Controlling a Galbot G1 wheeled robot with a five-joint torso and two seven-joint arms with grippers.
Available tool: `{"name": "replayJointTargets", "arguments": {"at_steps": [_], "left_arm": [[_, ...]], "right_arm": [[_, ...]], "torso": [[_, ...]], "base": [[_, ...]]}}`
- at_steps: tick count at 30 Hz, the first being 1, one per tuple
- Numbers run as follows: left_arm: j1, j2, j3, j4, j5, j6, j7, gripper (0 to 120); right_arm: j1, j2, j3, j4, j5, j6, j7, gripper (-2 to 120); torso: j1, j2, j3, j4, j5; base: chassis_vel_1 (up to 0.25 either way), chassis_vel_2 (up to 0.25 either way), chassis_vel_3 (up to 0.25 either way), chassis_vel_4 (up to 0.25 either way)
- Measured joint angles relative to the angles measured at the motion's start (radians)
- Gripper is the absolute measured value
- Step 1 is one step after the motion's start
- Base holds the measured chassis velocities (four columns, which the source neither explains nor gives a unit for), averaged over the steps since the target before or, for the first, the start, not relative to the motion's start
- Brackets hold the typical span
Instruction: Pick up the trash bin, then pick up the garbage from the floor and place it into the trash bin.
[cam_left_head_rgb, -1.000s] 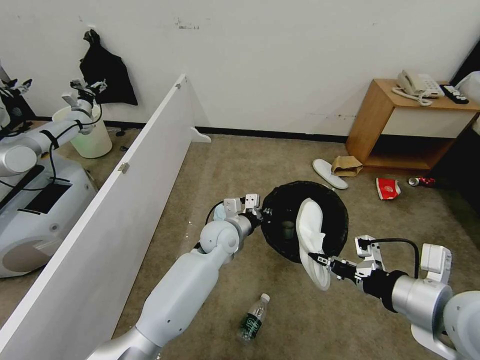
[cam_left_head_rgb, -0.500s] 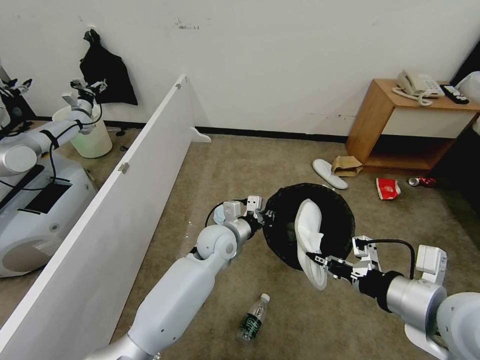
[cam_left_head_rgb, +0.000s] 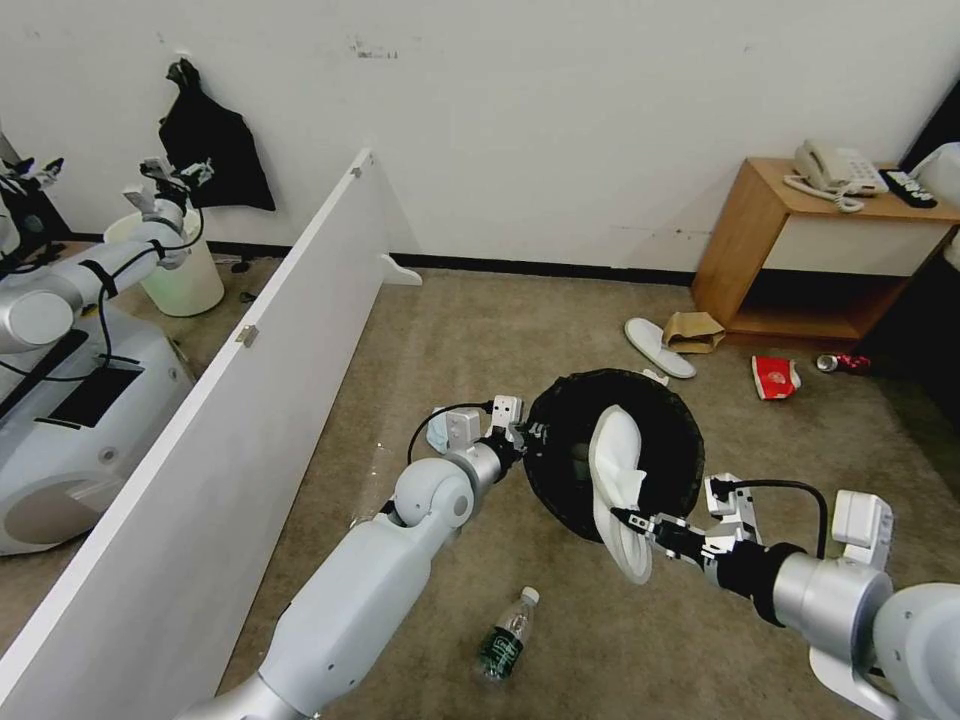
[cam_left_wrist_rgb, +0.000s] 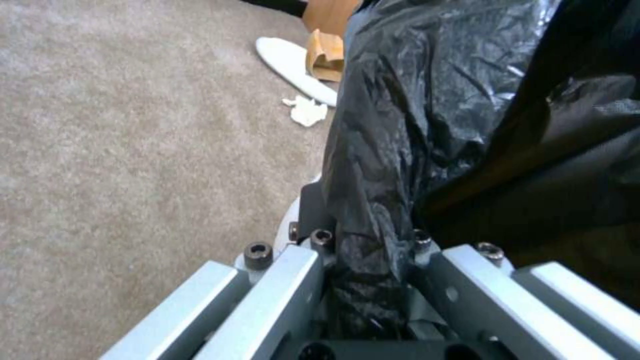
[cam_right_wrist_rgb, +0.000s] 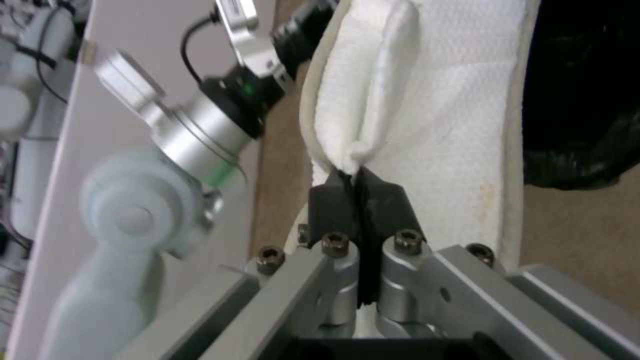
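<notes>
R wrist view shows right gripper (cam_right_wrist_rgb: 360, 187) pinched on slipper (cam_left_head_rgb: 615, 475) fabric; left gripper (cam_left_wrist_rgb: 363, 235) clamps trash bin (cam_left_head_rgb: 560, 470) liner, apparently off the carpet (cam_left_head_rgb: 480, 320).

Finding no readable text, brand, number or sign anywhere. Seeing a green label on the bottle (cam_left_head_rgb: 505, 635) lying on the floor, its print too small to read. Noticing pale markings on the red cup (cam_left_head_rgb: 776, 377) near the wooden side table (cam_left_head_rgb: 750, 240), also too small for reading.
</notes>
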Motion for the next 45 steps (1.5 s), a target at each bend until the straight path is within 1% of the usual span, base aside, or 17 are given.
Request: {"name": "replayJointTargets", "arguments": {"at_steps": [2, 5, 8, 15, 20, 24, 25, 32, 38, 45], "left_arm": [[0.011, 0.004, 0.001, -0.001, 0.016, -0.009, 0.013, 2], [0.019, 0.005, 0.002, -0.002, 0.023, -0.014, 0.017, 2], [0.037, 0.004, 0.002, -0.002, 0.038, -0.02, 0.025, 2], [0.042, -0.009, -0.005, 0.01, 0.051, -0.029, 0.032, 2], [0.033, -0.032, -0.005, 0.027, 0.059, -0.031, 0.034, 2], [0.024, -0.044, -0.001, 0.033, 0.059, -0.032, 0.035, 2], [0.021, -0.051, 0.0, 0.036, 0.061, -0.035, 0.035, 2], [0.023, -0.058, -0.01, 0.039, 0.069, -0.042, 0.035, 2], [0.03, -0.059, -0.019, 0.031, 0.071, -0.044, 0.033, 2], [0.05, -0.042, -0.021, 0.002, 0.07, -0.046, 0.033, 2]], "right_arm": [[0.039, -0.013, 0.002, 0.0, 0.067, 0.011, 0.03, 0], [0.065, -0.028, -0.001, 0.0, 0.094, 0.019, 0.037, 0], [0.115, -0.063, -0.016, 0.0, 0.137, 0.04, 0.056, 0], [0.141, -0.104, -0.037, 0.0, 0.163, 0.058, 0.066, 0], [0.169, -0.121, -0.055, 0.0, 0.199, 0.063, 0.065, 0], [0.167, -0.118, -0.057, 0.0, 0.212, 0.062, 0.077, 0], [0.163, -0.111, -0.065, 0.0, 0.213, 0.061, 0.084, 0], [0.147, -0.078, -0.103, 0.0, 0.189, 0.053, 0.092, 0], [0.116, -0.063, -0.111, 0.0, 0.161, 0.044, 0.097, 0], [0.108, -0.044, -0.133, -0.008, 0.108, 0.046, 0.101, 0]], "torso": [[0.0, 0.0, 0.0, 0.0001, 0.0], [0.0, 0.0, 0.0, 0.0001, 0.0], [0.0, 0.0, 0.0, 0.0003, 0.0], [0.0, 0.0, 0.0, 0.0, -0.0001], [0.0, 0.0, 0.0, 0.0002, 0.0], [0.0, 0.0, 0.0, 0.0001, 0.0], [0.0, 0.0, 0.0, -0.0003, 0.0], [0.0, 0.0, 0.0, 0.0002, 0.0], [0.0, 0.0, 0.0, 0.0, 0.0], [0.0, 0.0, 0.0, 0.0001, -0.0001]], "base": [[0.0, 0.0, 0.0, 0.0], [0.0, 0.0, 0.0, 0.0], [0.0, 0.0, 0.0, 0.0], [0.0, 0.0, 0.0, 0.0], [0.0, 0.0, 0.0, 0.0], [0.0, 0.0, 0.0, 0.0], [0.0, 0.0, 0.0, 0.0], [0.0, 0.0, 0.0, 0.0], [0.0, 0.0, 0.0, 0.0], [0.0, 0.0, 0.0, 0.0]]}}
